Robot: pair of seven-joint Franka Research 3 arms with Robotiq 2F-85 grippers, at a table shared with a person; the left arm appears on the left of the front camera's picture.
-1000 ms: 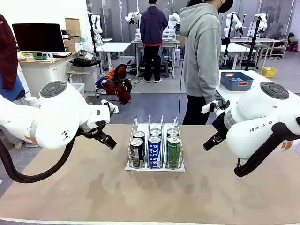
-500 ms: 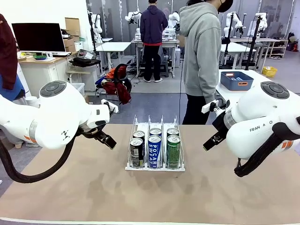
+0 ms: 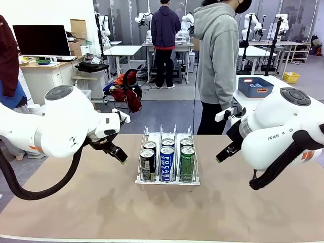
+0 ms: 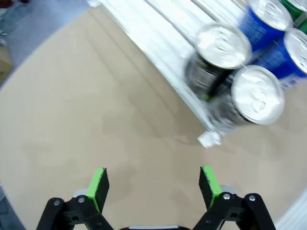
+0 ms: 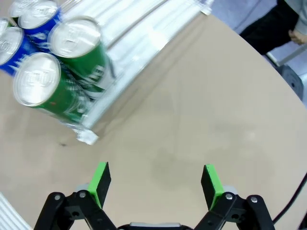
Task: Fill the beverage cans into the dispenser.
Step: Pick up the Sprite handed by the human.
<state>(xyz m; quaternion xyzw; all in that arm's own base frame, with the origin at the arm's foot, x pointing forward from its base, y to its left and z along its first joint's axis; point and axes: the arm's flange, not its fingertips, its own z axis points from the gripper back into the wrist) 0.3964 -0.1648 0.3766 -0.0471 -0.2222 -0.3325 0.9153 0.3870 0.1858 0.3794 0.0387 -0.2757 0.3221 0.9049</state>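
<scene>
Left gripper [image 4: 153, 171] and right gripper [image 5: 156, 168] hang spread, empty, flanking dispenser [image 3: 167, 181] holding 6 beverage cans [image 3: 167, 163].

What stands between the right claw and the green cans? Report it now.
Only the dispenser's clear outer wall, which runs alongside the green cans. The right claw, open, hovers over the table beside it. The can tops look unobstructed from above.
</scene>
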